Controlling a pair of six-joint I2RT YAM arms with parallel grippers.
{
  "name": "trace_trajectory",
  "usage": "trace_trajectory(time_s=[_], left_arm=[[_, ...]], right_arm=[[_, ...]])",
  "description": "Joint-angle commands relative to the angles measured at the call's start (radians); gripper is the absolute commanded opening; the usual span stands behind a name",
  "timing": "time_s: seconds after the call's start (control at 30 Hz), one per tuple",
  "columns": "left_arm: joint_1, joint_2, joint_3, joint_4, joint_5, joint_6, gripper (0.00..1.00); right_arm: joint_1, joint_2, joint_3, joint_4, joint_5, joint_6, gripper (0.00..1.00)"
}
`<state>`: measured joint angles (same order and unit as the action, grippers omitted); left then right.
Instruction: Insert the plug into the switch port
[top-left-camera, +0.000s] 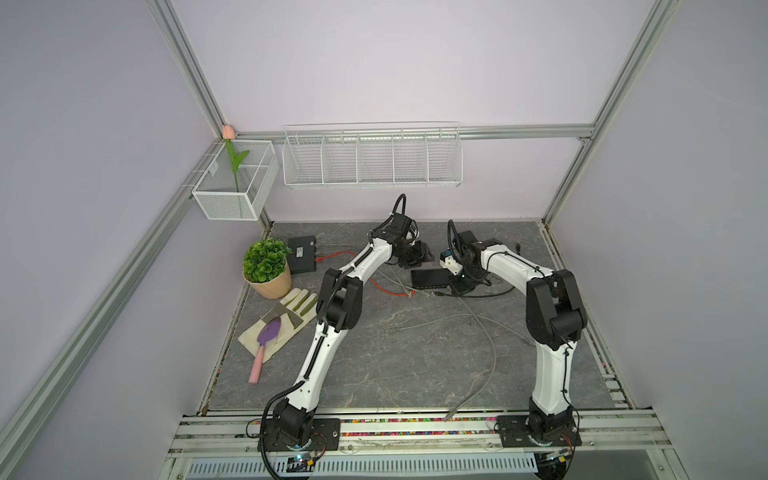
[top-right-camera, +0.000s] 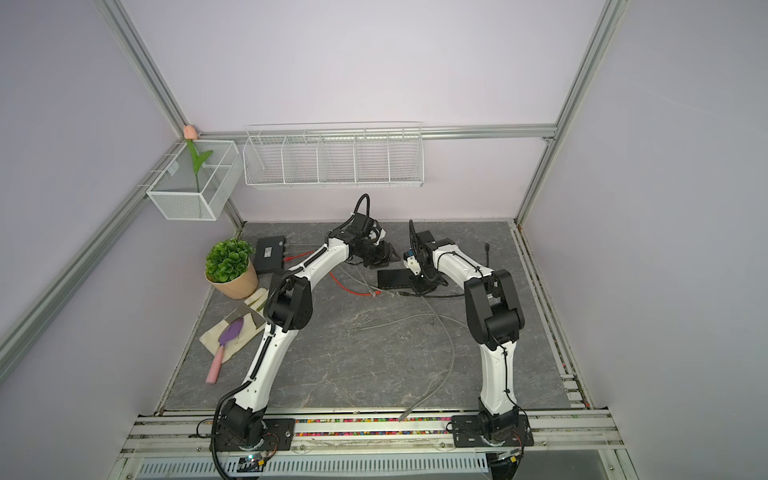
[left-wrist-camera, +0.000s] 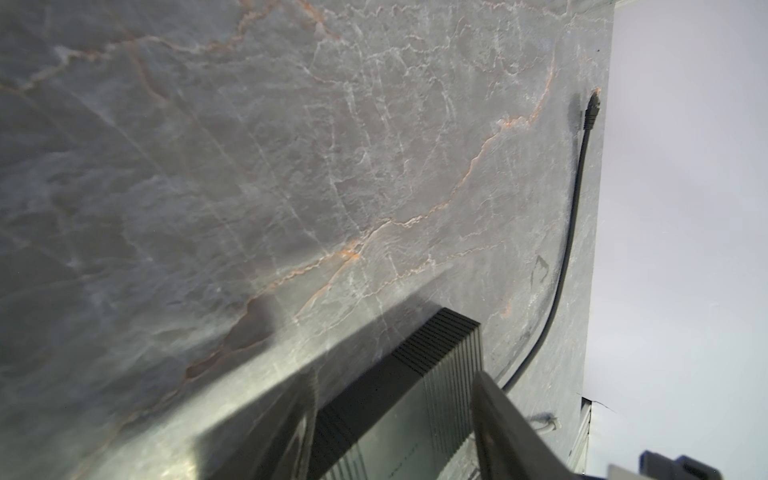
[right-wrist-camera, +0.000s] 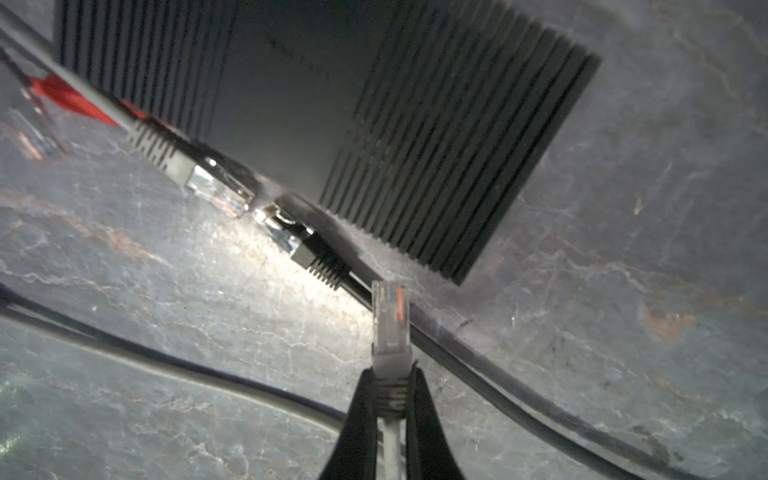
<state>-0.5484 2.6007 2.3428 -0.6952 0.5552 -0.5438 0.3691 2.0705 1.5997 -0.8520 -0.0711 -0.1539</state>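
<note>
Switch (top-left-camera: 430, 278), the flat black ribbed box, lies on the grey counter (top-left-camera: 395, 365) toward its far side, between the two arms in both top views. The left claw (left-wrist-camera: 395, 374) hangs at the switch's end. Its fingers stand apart and the ribbed end shows between them; we cannot tell whether either finger touches it.

The right claw (right-wrist-camera: 390, 374) is clamped on the grey boot of the plug (right-wrist-camera: 390, 316), a clear connector on a grey lead. The plug is held above the counter, just short of the switch's near edge and over a black cable (right-wrist-camera: 498, 368). A grey-booted plug (right-wrist-camera: 199, 174) and a black-booted plug (right-wrist-camera: 309, 251) lie close against that same edge. We cannot tell whether either is seated, and the port openings are hidden in the right wrist view.

We judge the step in hand to be the line-up before the push:
- Find a free port away from the two neighbouring connectors.
- Bring the plug level with the port and square to the switch's face.
- Turn the latch side to match the port.
- Press straight along the plug's own length.

The grip sits on the soft boot, so the nose may tip under load and a slow, light push seems wise. The box looks light enough to slide, so we would have the left claw brace it from behind.

The plug's long axis runs straight out from the fingers, in line with them. Its nose leads, pointing toward the switch's near edge by the ribbed corner, and the lead trails back between the fingers.
</note>
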Motion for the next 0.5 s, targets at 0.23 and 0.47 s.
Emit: trace_trajectory(time_s=[0.23, 0.47], left_arm=[[0.0, 0.038, -0.009, -0.011, 0.041, 0.027, 0.61], [-0.001, 0.054, -0.013, 0.005, 0.066, 0.021, 0.61]], right_arm=[[0.001, 0.095, 0.069, 0.033, 0.025, 0.01, 0.07], [-0.019, 0.131, 0.143, 0.021, 0.071, 0.005, 0.07]])
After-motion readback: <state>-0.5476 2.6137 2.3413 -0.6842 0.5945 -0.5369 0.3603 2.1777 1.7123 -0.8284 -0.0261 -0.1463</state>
